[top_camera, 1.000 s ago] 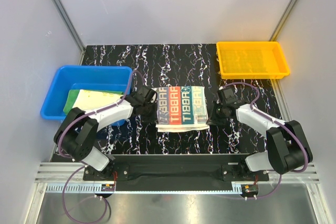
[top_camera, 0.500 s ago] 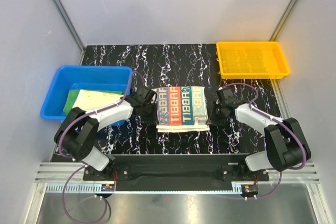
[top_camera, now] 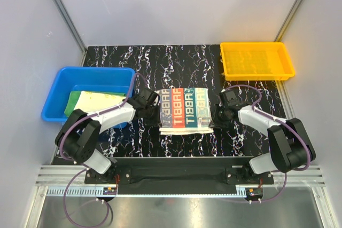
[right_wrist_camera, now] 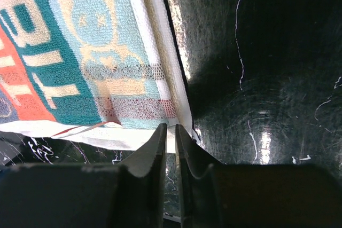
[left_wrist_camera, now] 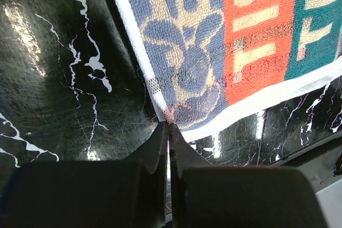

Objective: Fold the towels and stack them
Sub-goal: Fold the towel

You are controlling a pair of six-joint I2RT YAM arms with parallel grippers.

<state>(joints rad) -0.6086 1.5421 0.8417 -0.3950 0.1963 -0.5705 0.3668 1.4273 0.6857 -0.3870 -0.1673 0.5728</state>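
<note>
The cream RABBIT towel (top_camera: 184, 109) lies folded in the middle of the black marbled table. My left gripper (top_camera: 155, 111) is at its near left corner, and in the left wrist view (left_wrist_camera: 168, 125) the jaws are shut on the white hem of the towel (left_wrist_camera: 214, 52). My right gripper (top_camera: 215, 117) is at the near right corner, and in the right wrist view (right_wrist_camera: 170, 127) the jaws are pinched on the white edge of the towel (right_wrist_camera: 80, 62) with a thin gap. The green towel (top_camera: 74, 104) and the pale yellow towel (top_camera: 99, 100) lie in the blue bin (top_camera: 59, 81).
A yellow tray (top_camera: 256, 61) stands at the back right of the table. The blue bin sits at the left edge, close to my left arm. Grey walls enclose the table on three sides.
The towel's near edge looks the same as before. My right gripper has barely moved. The left gripper has barely moved.
</note>
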